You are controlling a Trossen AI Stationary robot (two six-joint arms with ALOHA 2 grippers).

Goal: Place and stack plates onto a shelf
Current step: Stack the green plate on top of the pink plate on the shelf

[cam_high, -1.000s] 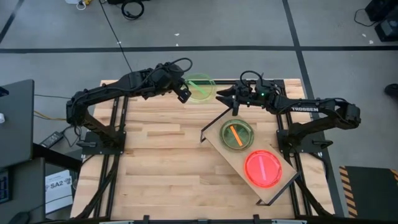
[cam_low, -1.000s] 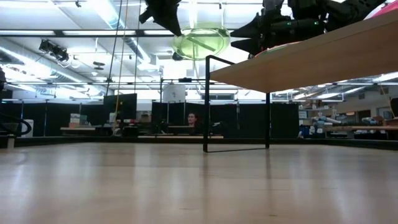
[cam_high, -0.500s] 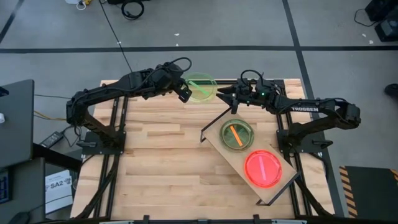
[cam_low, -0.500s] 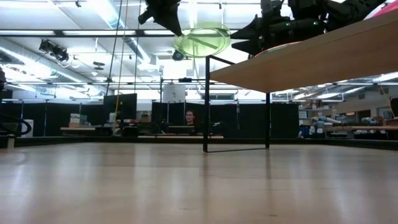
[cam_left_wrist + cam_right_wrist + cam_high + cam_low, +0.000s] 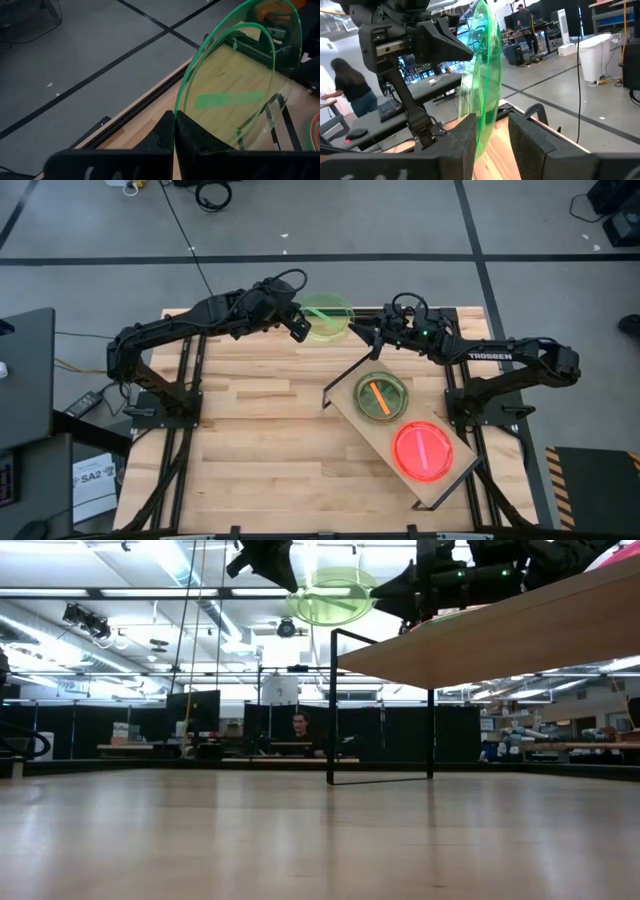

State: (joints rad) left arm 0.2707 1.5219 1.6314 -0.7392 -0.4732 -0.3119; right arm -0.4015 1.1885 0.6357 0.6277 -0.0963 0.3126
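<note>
We see the left tool (image 5: 297,326) pinching the green plate (image 5: 326,317) at about 9 o'clock; right tool (image 5: 372,332) open astride its rim. Early release risks 1 dropped plate.

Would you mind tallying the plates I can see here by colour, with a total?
Green plate held up between both grippers: 1
Dark green plate with an orange bar, on the shelf: 1
Pink-red plate on the shelf: 1
Total: 3
</note>
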